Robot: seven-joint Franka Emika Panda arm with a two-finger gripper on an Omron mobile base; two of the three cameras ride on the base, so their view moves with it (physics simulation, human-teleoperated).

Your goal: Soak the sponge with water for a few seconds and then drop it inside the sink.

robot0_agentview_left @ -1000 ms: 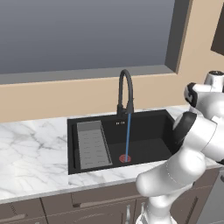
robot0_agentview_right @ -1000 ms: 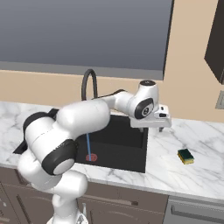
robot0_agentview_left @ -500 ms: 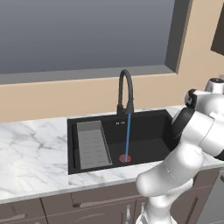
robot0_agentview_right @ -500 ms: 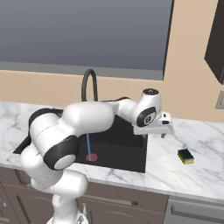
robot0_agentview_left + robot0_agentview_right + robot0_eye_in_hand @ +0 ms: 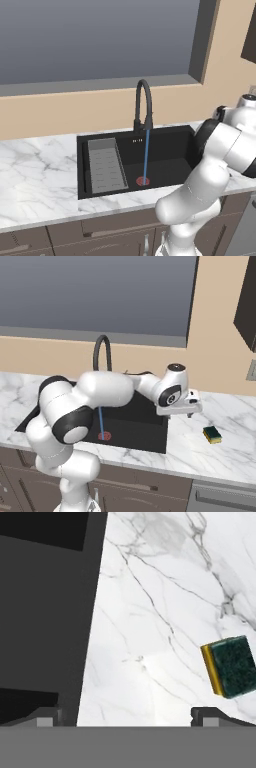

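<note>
A: What does the sponge (image 5: 212, 434) look like right now?

B: A small block, dark green mottled scrubbing layer on top and a yellow body under it. In the hand view the sponge (image 5: 231, 666) shows its green face nearly full on, with a thin yellow strip along one edge.

A: Where is it lying?

B: Flat on the white marble counter (image 5: 225, 456), to the right of the sink (image 5: 145, 431) in the right base view and well apart from the basin's edge. Nothing is touching it.

A: Which way does it point?

B: It is close to square from above, so the long axis is hard to call. In the right base view it sits skewed to the counter's front edge, one corner turned toward the front. In the hand view it is tilted too, the yellow edge facing the dark sink wall (image 5: 45, 622).

A: And the gripper?

B: The gripper (image 5: 191, 410) hangs over the counter between the sink's right rim and the sponge, above the marble and short of the block. The jaws stand wide apart with nothing between them; one dark fingertip (image 5: 210, 714) sits near the sponge's side of that view.

A: Is the tap running?

B: Yes, the water (image 5: 145, 155) falls as a thin blue line from the black faucet (image 5: 143, 102) onto the red drain (image 5: 143, 181), beside the grey ribbed tray (image 5: 105, 165).
</note>
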